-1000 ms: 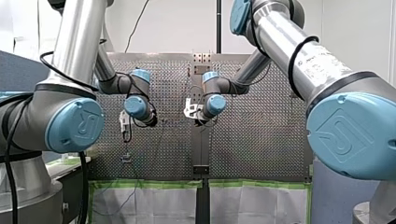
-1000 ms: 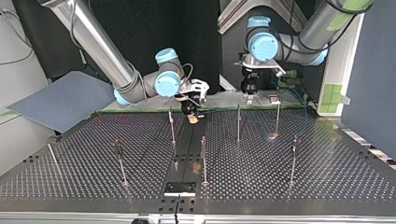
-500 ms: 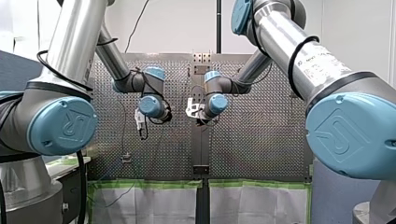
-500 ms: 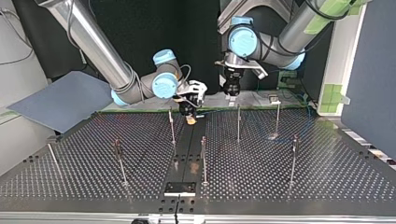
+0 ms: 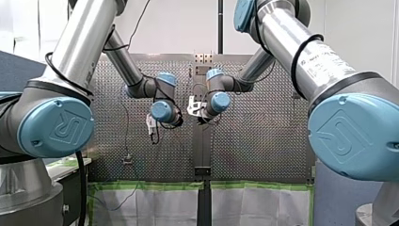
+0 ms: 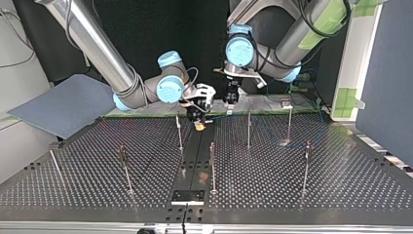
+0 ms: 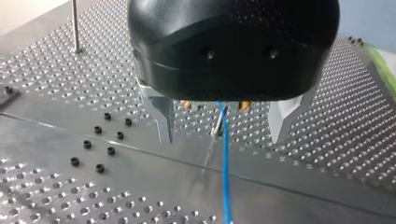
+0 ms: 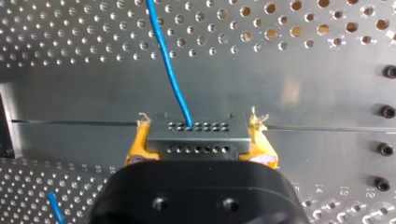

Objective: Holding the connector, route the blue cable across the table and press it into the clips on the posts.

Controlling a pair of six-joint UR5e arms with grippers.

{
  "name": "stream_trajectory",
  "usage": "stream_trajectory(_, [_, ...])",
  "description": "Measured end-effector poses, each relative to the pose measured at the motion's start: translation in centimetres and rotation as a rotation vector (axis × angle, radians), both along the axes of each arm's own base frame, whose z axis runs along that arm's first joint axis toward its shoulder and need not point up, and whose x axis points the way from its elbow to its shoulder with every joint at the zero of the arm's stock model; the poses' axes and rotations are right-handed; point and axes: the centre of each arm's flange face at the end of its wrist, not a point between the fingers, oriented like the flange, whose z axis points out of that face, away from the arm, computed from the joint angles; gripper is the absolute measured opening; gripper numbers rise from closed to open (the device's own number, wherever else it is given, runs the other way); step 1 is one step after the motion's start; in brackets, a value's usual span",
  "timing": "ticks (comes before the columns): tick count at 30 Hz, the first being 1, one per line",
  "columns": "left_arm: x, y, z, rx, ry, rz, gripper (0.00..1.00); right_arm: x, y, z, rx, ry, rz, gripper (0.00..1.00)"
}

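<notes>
My right gripper [image 8: 201, 145] is shut on a grey metal connector [image 8: 196, 136], its yellow pads [image 8: 138, 144] on both sides. The blue cable [image 8: 169, 65] leaves the connector's top and runs away over the perforated table [image 8: 280, 79]. In the top view this gripper [image 6: 197, 117] holds the connector [image 6: 199, 126] low over the table's middle strip at the back. My left gripper [image 7: 220, 140] hangs open just above the table, and the blue cable [image 7: 225, 163] passes between its metal fingers [image 7: 162, 116] without touching them. In the top view it [image 6: 231, 96] is beside the right gripper.
Several thin upright posts stand on the table, among them one [image 6: 179, 130] by the right gripper, one [image 6: 249, 127] near the left gripper and one [image 6: 212, 165] in the middle. Black screw heads [image 7: 100, 140] dot the middle plate. A grey board [image 6: 63, 105] lies off the top view's left.
My left arm has swung toward the table's middle, leftward in the top view, and now hangs close beside the right gripper. The right gripper has stayed almost still with the connector.
</notes>
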Motion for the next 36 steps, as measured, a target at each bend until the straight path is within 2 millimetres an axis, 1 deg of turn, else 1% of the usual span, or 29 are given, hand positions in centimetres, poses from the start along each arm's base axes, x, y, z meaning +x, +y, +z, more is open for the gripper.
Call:
stream_trajectory(3, [1.1, 0.0, 0.1, 0.001, 0.001, 0.009, 1.0, 0.0, 0.0, 0.0, 0.001, 0.0, 0.001, 0.0])
stream_trajectory(8, [2.6, -0.3, -0.6, 0.002, 0.008, 0.016, 1.0, 0.0, 0.0, 0.0, 0.0, -0.001, 0.001, 0.0])
stream_trajectory(11, [3.7, -0.4, -0.2, -0.01, -0.009, 0.021, 1.0, 0.0, 0.0, 0.0, -0.001, -0.002, 0.002, 0.0])
stream_trajectory(13, [4.4, -0.4, 0.4, -0.018, -0.019, 0.024, 1.0, 0.0, 0.0, 0.0, -0.001, -0.002, 0.004, 0.0])
stream_trajectory(17, [5.3, -0.5, 1.0, -0.034, -0.025, 0.014, 1.0, 0.0, -0.1, 0.0, 0.0, -0.004, 0.007, 0.0])
stream_trajectory(23, [6.1, -0.9, -0.4, -0.029, 0.01, -0.015, 1.0, -0.1, -0.2, 0.0, 0.0, -0.006, 0.006, 0.0])
stream_trajectory(30, [8.1, -1.2, -2.2, -0.031, 0.01, 0.012, 1.0, -0.1, -0.2, 0.0, 0.001, -0.006, 0.011, 0.0])
stream_trajectory(36, [9.0, -1.3, -2.3, -0.033, -0.002, 0.035, 1.0, -0.1, -0.2, 0.0, 0.0, -0.006, 0.012, 0.0])
